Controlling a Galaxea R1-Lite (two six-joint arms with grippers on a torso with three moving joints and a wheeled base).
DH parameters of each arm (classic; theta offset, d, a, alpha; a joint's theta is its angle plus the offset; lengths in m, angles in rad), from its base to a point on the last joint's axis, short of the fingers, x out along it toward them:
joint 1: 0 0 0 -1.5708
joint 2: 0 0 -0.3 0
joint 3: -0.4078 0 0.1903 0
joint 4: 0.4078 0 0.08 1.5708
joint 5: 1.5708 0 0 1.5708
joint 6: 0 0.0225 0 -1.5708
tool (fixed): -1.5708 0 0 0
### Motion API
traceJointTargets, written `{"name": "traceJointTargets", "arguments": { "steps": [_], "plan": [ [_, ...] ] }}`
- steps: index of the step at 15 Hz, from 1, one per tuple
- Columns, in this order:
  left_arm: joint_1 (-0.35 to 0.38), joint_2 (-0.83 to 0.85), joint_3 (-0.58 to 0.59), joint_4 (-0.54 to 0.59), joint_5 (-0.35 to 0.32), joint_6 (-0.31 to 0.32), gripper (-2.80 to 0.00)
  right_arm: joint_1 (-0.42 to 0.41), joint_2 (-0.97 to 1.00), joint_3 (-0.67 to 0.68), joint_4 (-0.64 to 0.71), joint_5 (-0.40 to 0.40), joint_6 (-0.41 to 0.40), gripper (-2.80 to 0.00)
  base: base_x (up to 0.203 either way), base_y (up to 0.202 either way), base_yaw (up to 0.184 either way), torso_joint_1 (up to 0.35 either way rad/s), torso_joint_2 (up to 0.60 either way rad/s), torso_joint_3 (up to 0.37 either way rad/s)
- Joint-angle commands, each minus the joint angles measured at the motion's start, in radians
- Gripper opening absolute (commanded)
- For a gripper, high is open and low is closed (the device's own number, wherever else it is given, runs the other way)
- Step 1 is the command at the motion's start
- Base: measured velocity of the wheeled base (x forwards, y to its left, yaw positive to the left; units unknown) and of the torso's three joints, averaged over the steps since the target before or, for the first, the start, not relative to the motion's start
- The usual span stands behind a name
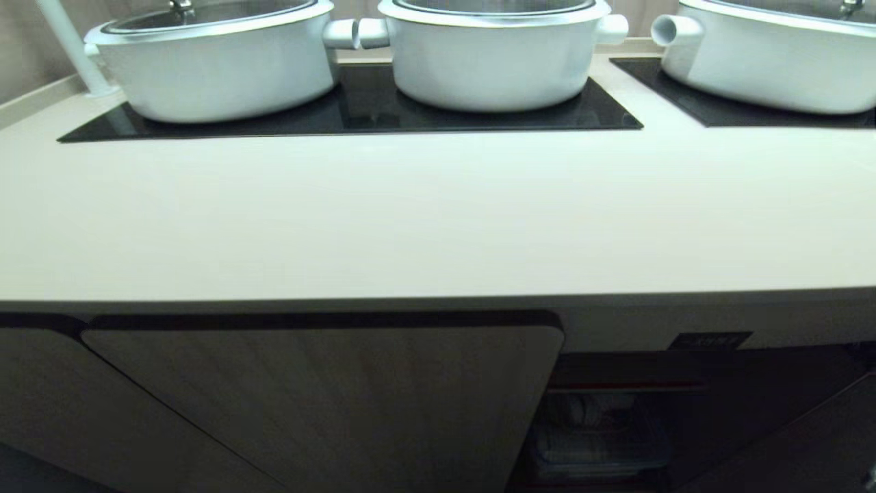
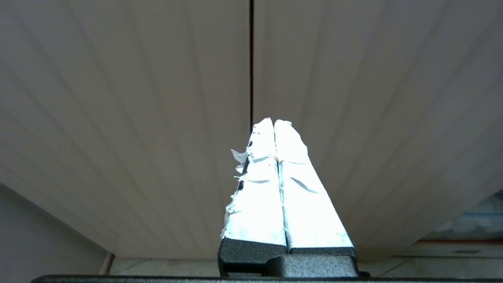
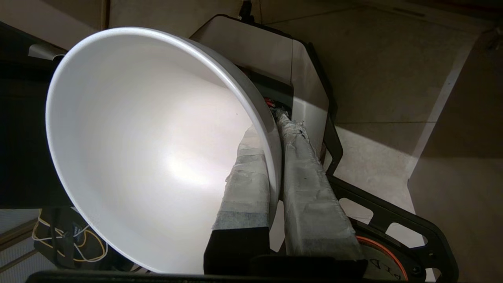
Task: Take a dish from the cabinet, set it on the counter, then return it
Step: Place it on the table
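The right gripper [image 3: 275, 129] pinches the bowl [image 3: 149, 149] by its rim; it should lift it level onto the bare bench [image 1: 438, 212], clear of the pots [image 1: 493, 55].

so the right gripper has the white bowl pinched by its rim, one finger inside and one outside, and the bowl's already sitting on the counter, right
Not quite. The right gripper does pinch the white bowl by its rim, one finger inside and one outside, but the bowl is not on the counter. The head view shows no bowl on it, only the three white pots at the back. The right wrist view shows the bowl held in the air above the floor.
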State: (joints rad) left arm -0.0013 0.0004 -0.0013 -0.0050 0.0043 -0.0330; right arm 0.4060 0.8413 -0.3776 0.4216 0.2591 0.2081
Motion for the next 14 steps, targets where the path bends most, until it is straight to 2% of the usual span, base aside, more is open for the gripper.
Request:
{"name": "traceJointTargets", "arguments": {
  "steps": [1,14],
  "plan": [
    [0.001,0.0,0.001,-0.001,0.0,-0.001,-2.8,0.001,-0.001,-0.001,0.003,0.002,0.0,-2.8,0.0,0.0,0.0,0.2,-0.51,-0.3],
    [0.0,0.0,0.0,-0.001,0.0,-0.001,-2.8,0.008,-0.008,-0.003,0.005,0.002,-0.001,-2.8,0.0,0.0,0.0,0.232,-0.53,-0.302]
  ]
}}
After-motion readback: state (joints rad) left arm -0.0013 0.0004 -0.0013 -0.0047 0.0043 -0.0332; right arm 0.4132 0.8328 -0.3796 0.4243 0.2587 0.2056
